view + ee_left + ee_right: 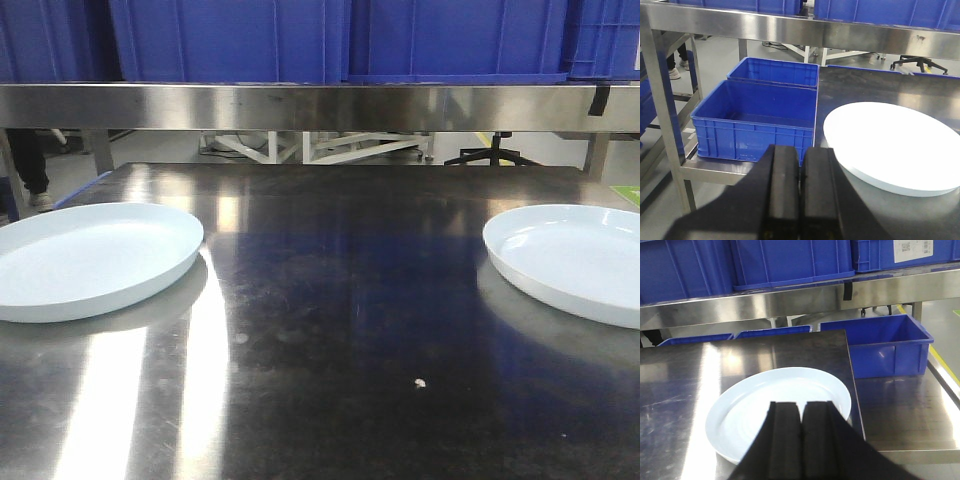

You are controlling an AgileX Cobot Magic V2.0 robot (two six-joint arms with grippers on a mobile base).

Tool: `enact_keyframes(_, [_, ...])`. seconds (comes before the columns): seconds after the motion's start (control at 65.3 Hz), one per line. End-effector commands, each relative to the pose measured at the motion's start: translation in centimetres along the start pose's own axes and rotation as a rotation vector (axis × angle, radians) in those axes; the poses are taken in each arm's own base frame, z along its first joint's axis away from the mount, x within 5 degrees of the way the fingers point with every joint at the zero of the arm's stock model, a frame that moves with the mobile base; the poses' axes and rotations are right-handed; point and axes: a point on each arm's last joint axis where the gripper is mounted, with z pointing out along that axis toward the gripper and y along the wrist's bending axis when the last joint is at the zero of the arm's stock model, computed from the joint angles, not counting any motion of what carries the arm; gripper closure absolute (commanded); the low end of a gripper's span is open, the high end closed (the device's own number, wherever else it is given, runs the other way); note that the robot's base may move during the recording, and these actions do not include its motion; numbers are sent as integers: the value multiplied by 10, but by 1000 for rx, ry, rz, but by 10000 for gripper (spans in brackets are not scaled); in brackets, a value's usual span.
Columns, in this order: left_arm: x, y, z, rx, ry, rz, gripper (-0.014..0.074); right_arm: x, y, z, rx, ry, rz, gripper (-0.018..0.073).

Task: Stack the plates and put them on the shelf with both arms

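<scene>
Brushed steel fills the front view: a scuffed, glare-streaked desk (340, 330) runs back to the shelf (320, 106), whose flat front rail crosses the top of the frame with a row of blue crates (230, 40) standing on it. A strip of black tape (598, 98) hangs on the rail near its right end.

Two pale blue-white plates lie flat on the desk, well apart, with bare steel between them. The left plate (90, 258) sits at the left edge of the front view and the right plate (575, 262) at the right edge, both cut off by the frame. Neither rests on the other, and neither is on the shelf.

The left end effector (799, 150) has its two black fingers pressed together side by side, gripping nothing. It hangs near the desk's left edge, with the left plate just to its right and apart from it. Beyond that edge, two open blue bins (755, 117) stand one behind the other on a lower steel ledge (715, 167).

The right end effector (801, 405) is likewise closed tight and empty. In its wrist view the fingers cover the near rim of the right plate; whether they touch it cannot be told. Another blue bin (880, 342) stands lower, past the desk's right edge.
</scene>
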Motion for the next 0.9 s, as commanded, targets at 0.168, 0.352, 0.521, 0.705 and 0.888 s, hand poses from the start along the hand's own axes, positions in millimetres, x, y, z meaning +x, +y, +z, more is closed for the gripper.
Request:
enact_keyframes(0.168, [-8, -1, -2, 9, -111, -7, 514, -9, 2, -2, -15, -104, -9, 511])
enact_keyframes(0.352, [-8, -1, -2, 9, -111, -7, 514, -9, 2, -2, -15, -104, -9, 511])
enact_keyframes(0.521, [-8, -1, -2, 9, -111, -7, 514, -9, 2, -2, -15, -104, -9, 511])
enact_keyframes(0.705, [-8, -1, -2, 9, -111, -7, 514, -9, 2, -2, -15, -104, -9, 511])
enact_keyframes(0.888, [-8, 0, -2, 4, -111, 26, 514, -9, 2, -2, -15, -104, -9, 511])
